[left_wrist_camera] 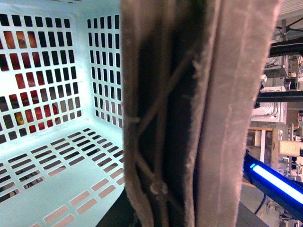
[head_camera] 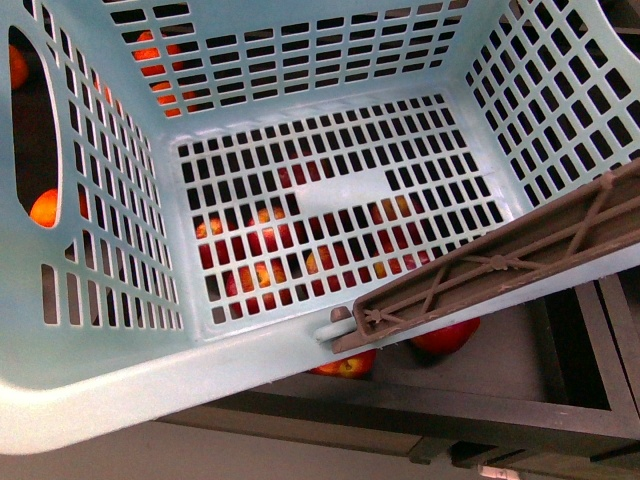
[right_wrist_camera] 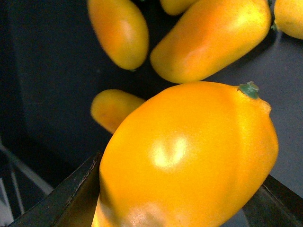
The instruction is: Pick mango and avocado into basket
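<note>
The turquoise basket (head_camera: 120, 370) fills the front view, held up close and tilted, with nothing inside it. Its brown handle (head_camera: 500, 265) crosses the lower right. My left gripper is shut on the basket's handle (left_wrist_camera: 189, 118), which fills the left wrist view and hides the fingers; the basket's slotted wall (left_wrist_camera: 47, 71) shows beside it. My right gripper (right_wrist_camera: 175, 208) is shut on the mango (right_wrist_camera: 189, 156), an orange-yellow fruit with a green stem end, held above other mangoes. The dark fingers (right_wrist_camera: 71, 198) flank it. No avocado is in view.
Several more mangoes (right_wrist_camera: 208, 38) lie in a dark bin (right_wrist_camera: 47, 71) beneath the held one. Red apples (head_camera: 260, 240) show through the basket's floor slots, and one apple (head_camera: 445, 338) sits below the handle. Orange fruits (head_camera: 45, 208) show through the left wall. A dark shelf frame (head_camera: 580, 370) runs at lower right.
</note>
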